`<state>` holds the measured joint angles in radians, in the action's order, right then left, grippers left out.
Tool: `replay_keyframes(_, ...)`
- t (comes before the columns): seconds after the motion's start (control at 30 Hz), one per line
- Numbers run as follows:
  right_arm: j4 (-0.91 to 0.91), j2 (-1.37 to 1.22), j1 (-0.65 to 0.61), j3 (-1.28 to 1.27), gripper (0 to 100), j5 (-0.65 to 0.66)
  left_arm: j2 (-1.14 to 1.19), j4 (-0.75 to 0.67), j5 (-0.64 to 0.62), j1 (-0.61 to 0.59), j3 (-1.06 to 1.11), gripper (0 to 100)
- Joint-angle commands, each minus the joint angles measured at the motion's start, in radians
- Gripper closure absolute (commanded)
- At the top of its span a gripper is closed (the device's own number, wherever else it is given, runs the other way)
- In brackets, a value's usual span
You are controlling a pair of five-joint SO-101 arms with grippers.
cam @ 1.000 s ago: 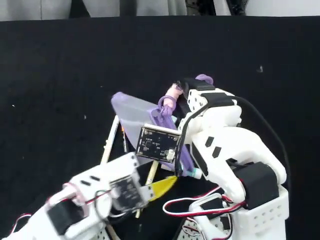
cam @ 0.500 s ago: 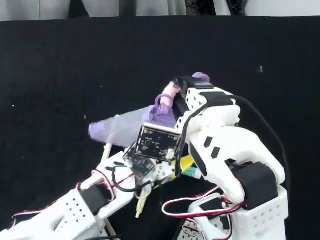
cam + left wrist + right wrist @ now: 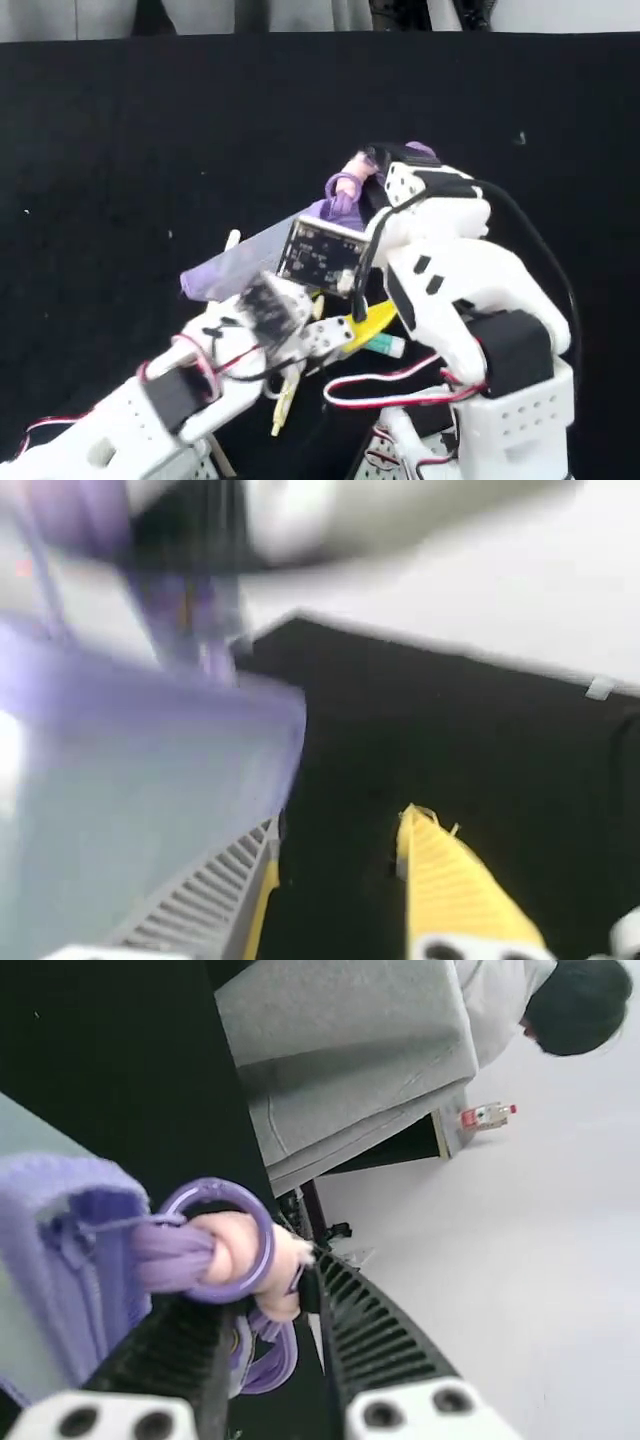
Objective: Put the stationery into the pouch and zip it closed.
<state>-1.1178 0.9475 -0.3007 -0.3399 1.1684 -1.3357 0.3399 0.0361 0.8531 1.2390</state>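
Black table (image 3: 110, 140) meets a pale backdrop (image 3: 80, 18). The left end effector (image 3: 340, 825), yellow jaws spread and empty, sits just beside the translucent purple pouch (image 3: 240, 262), whose contents are unclear. The right end effector (image 3: 305, 1275) clamps the pouch's knotted strap (image 3: 215, 1240).

black table (image 3: 100, 120); grey cloth (image 3: 80, 18) behind it
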Motion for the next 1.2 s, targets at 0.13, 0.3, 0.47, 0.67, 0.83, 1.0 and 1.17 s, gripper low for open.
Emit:
replay_keyframes(0.13, 0.028, -0.033, 0.018, 0.024, 98.7, -0.014, -0.405, 0.460, 0.000, 0.087, -0.315, 80)
replay_keyframes(0.3, 0.026, -0.028, 0.018, 0.022, 98.7, -0.017, -0.486, 0.615, 0.127, -0.084, -0.507, 80)
replay_keyframes(0.47, 0.025, -0.028, 0.018, 0.022, 98.7, -0.017, -0.453, 0.730, 0.196, -0.308, -0.541, 80)
replay_keyframes(0.67, 0.020, -0.027, 0.018, 0.022, 98.7, -0.017, -0.396, 0.736, 0.282, -0.326, -0.414, 80)
replay_keyframes(0.83, 0.017, -0.027, 0.018, 0.022, 98.7, -0.017, -0.282, 0.724, 0.348, -0.326, -0.409, 80)
replay_keyframes(1.0, -0.015, -0.027, 0.017, 0.027, 98.7, -0.017, -0.115, 0.649, 0.399, -0.386, -0.447, 80)
replay_keyframes(1.17, -0.015, -0.025, 0.018, 0.027, 98.7, -0.017, 0.043, 0.623, 0.400, -0.418, -0.475, 80)
